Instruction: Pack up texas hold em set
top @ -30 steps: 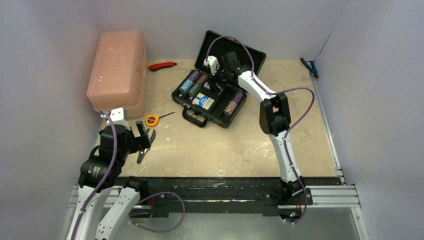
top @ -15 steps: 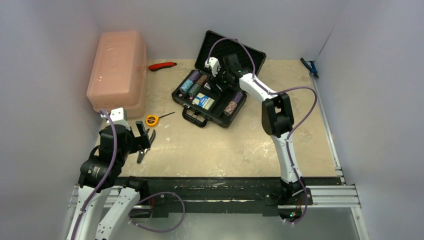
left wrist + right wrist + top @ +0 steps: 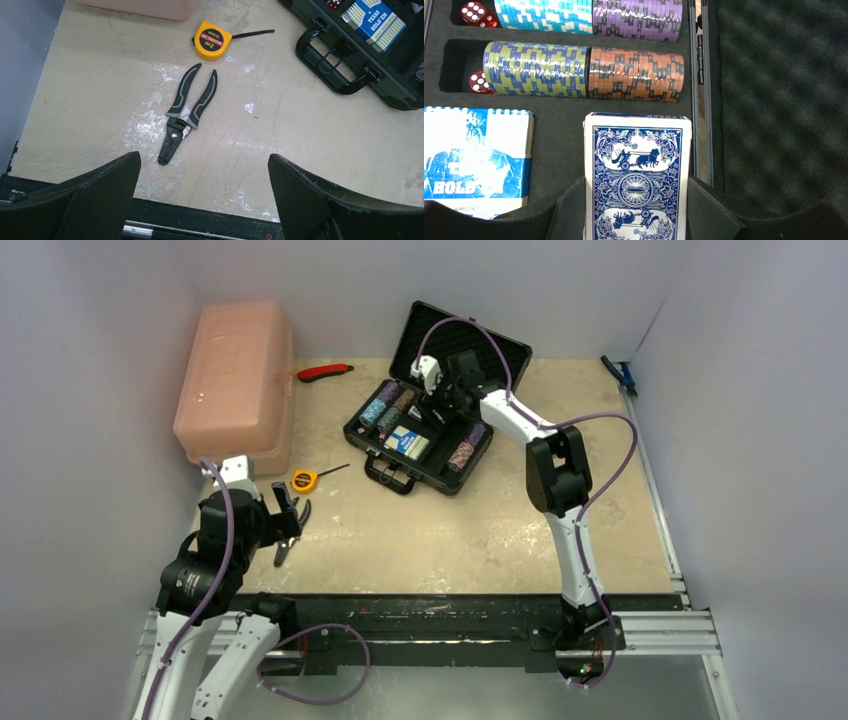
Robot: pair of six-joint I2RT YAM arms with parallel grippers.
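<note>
One card deck (image 3: 637,150), seemingly snug, in half-open right gripper (image 3: 635,202)

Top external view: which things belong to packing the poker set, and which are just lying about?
Job: black foam-lined hard case; multicoloured poker chip stacks; blue-backed card deck; blue-white boxed deck; red dice.
Lying about: translucent pink plastic box; yellow tape measure; black-grey pliers; red-and-black hand tool; blue-handled tool.

— From where is the table (image 3: 450,530) taken in whole?
— From high above and behind the arm bases (image 3: 585,625), faced forward and down.
— And the wrist views?
— The left is pointed down at the tabletop, fairly near. The right is held close over the case (image 3: 774,100). The boxed deck (image 3: 374,20) is shared by all three.
</note>
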